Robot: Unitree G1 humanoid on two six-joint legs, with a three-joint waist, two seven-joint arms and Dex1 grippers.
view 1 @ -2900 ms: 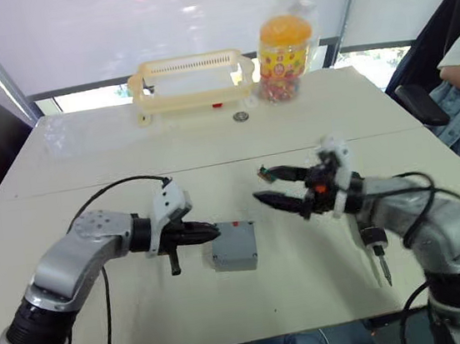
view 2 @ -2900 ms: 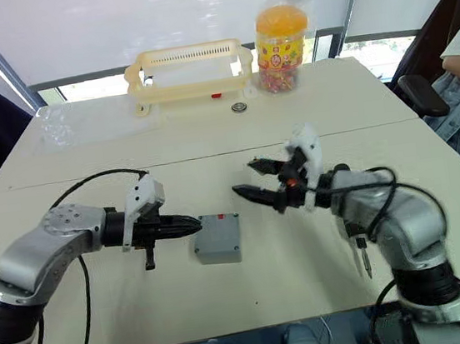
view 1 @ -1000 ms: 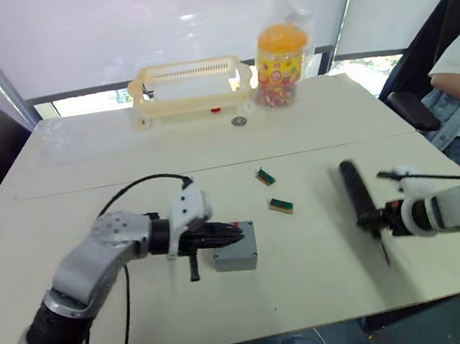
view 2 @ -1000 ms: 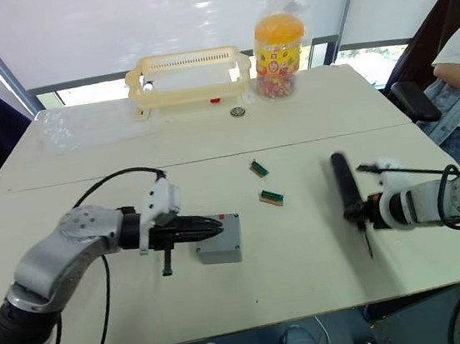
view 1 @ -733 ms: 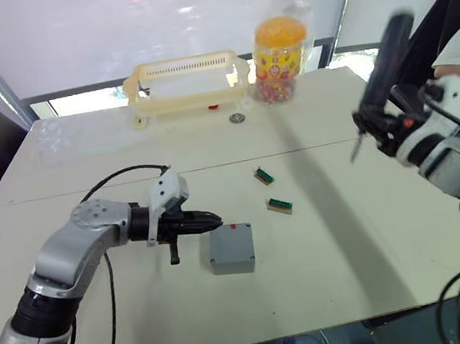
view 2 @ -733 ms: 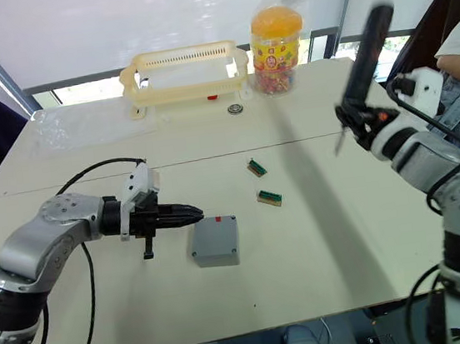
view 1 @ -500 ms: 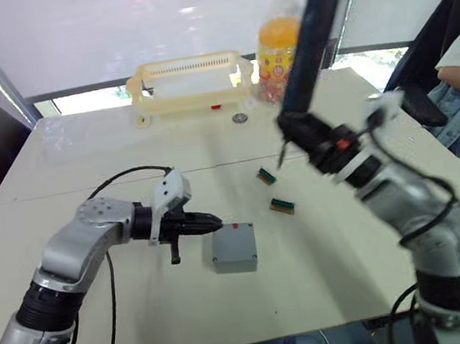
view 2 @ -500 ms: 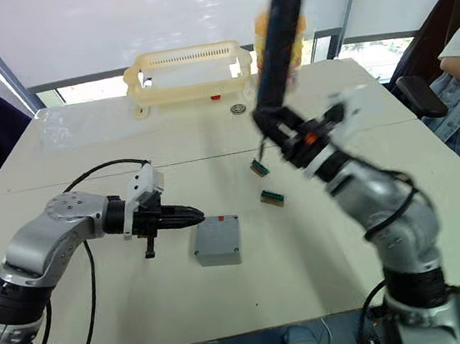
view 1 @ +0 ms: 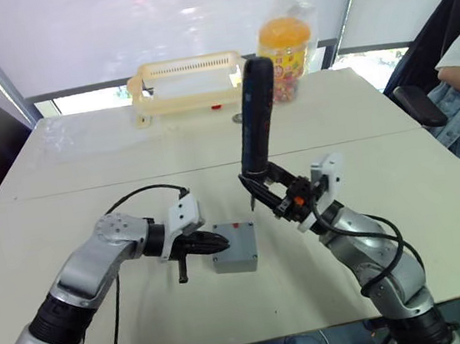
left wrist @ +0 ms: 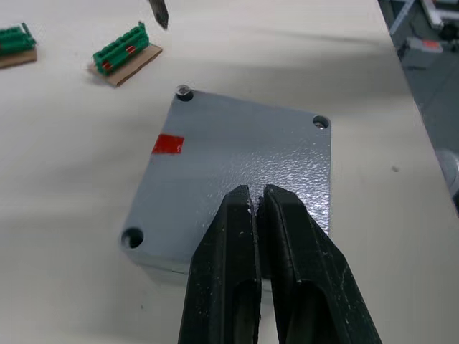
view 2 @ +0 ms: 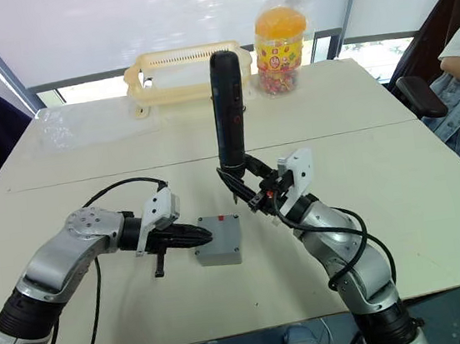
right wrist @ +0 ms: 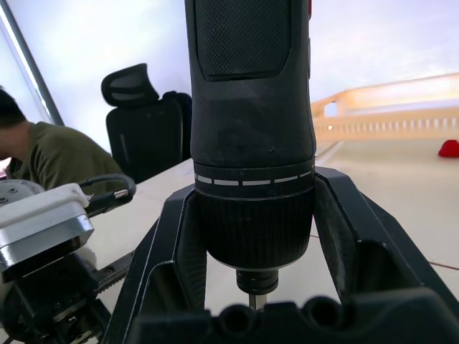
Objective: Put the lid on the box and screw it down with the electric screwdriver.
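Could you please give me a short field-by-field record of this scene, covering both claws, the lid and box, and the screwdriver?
left claw: shut, fingertips resting on the lid
lid: seated on the box, red mark on top, a screw in one corner hole, two other visible corners empty
right claw: shut on the electric screwdriver
electric screwdriver: nearly upright, bit pointing down, above the table just beyond the box's far edge
nearby: two green connectors beside the box
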